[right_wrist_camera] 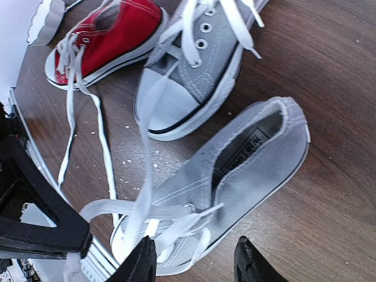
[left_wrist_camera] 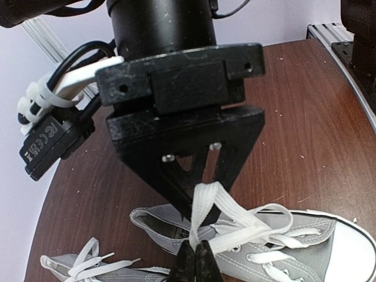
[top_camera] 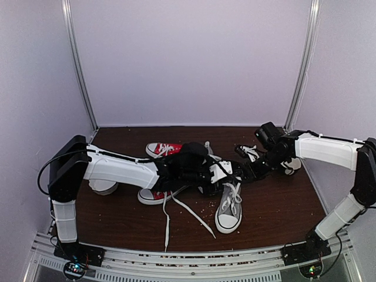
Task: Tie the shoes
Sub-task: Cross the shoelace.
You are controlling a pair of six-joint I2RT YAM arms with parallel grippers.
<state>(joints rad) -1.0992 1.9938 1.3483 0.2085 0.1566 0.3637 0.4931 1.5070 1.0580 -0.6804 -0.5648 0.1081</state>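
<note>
Two grey shoes lie mid-table. One (top_camera: 229,207) points its white toe cap at the near edge. The other (top_camera: 221,169) lies under my left arm, partly hidden. My left gripper (top_camera: 205,174) is shut on a loop of the first shoe's white lace (left_wrist_camera: 207,202); its fingertips (left_wrist_camera: 197,258) pinch the lace just above the shoe (left_wrist_camera: 294,249). The second grey shoe (left_wrist_camera: 111,271) shows at the bottom left. My right gripper (right_wrist_camera: 194,264) is open and hovers over the same shoe (right_wrist_camera: 247,170), whose lace (right_wrist_camera: 144,194) runs past its left finger (right_wrist_camera: 140,261).
Two red sneakers with white laces lie left of the grey pair, one (top_camera: 161,148) at the back, one (top_camera: 151,195) nearer, also in the right wrist view (right_wrist_camera: 111,35). Loose laces (top_camera: 188,211) trail toward the front edge. White objects sit under the left arm (top_camera: 103,187) and by the right arm (top_camera: 291,166).
</note>
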